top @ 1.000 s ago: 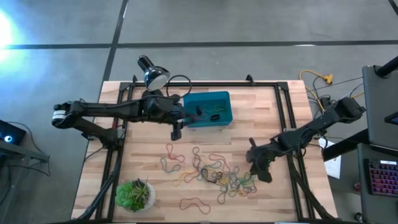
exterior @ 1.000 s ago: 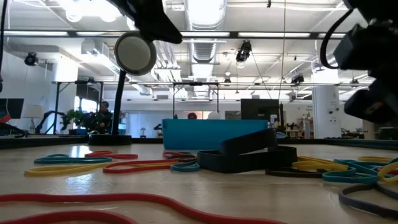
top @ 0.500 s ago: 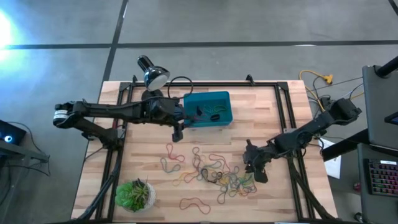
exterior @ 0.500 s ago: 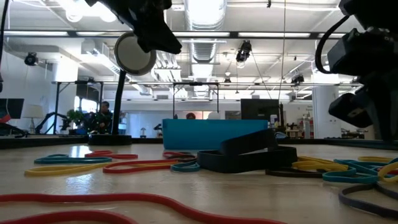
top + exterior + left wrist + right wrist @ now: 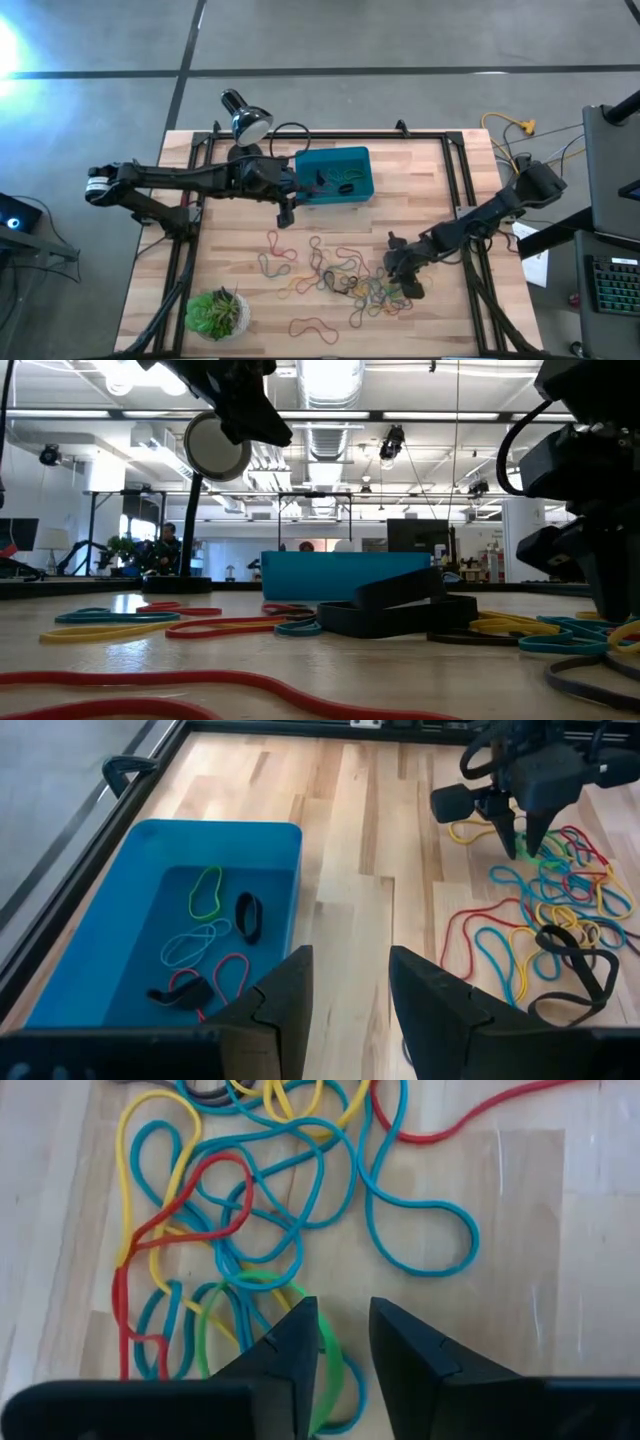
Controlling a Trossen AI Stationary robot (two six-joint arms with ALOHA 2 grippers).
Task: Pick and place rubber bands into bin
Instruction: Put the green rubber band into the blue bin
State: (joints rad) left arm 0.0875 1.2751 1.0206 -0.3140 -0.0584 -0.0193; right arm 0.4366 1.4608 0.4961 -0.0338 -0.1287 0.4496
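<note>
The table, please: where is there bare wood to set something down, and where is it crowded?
Bare wood lies right of the bin, above the right gripper, and between the plant and the left gripper. The rubber bands crowd the front middle.

A desk lamp (image 5: 246, 117) at the table's (image 5: 420, 170) far edge — a potted plant (image 5: 215, 312) near its front-left corner.

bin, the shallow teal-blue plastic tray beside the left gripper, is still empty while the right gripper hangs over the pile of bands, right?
Not empty. The left wrist view shows the shallow teal-blue plastic bin already holding several rubber bands: green, black, blue and red. The rest holds: the left gripper is beside it, the right gripper over the pile.
</note>
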